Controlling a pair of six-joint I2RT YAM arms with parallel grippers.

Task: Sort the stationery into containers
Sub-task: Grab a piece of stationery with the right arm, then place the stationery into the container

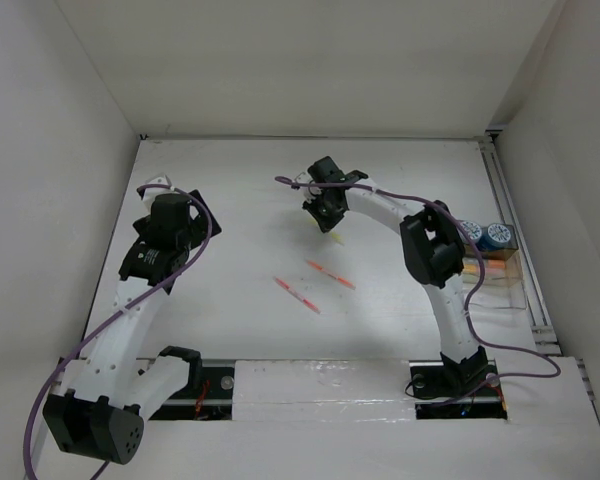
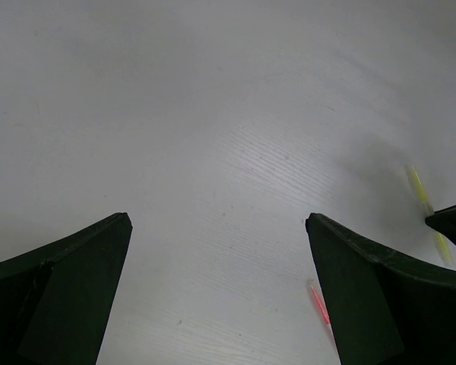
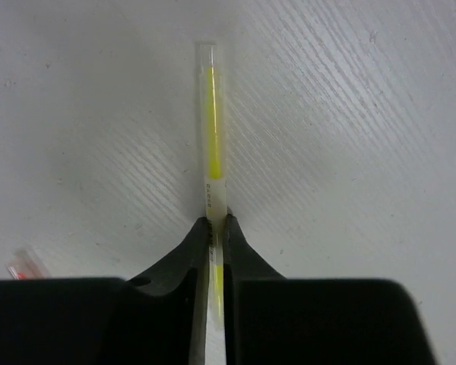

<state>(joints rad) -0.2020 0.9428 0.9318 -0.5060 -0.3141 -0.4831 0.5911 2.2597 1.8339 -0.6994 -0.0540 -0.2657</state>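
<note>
My right gripper (image 3: pixel 218 222) is shut on a thin clear pen with a yellow core (image 3: pixel 212 137), which sticks out ahead of the fingertips just above the table. From above, that gripper (image 1: pixel 330 215) is at the table's middle back, with the yellow pen (image 1: pixel 337 240) showing below it. Two thin red-pink pens (image 1: pixel 329 274) (image 1: pixel 296 294) lie on the table nearer the front. The clear tray (image 1: pixel 510 285) stands at the right edge with two blue-and-white rolls (image 1: pixel 470 231) (image 1: pixel 497 236) and orange and yellow markers (image 1: pixel 485 268) in it. My left gripper (image 2: pixel 216 220) stands open over bare table, holding nothing.
White walls close in the table at the left, back and right. A metal rail (image 1: pixel 510 200) runs along the right edge beside the tray. A red pen's end (image 3: pixel 19 268) shows at the lower left of the right wrist view.
</note>
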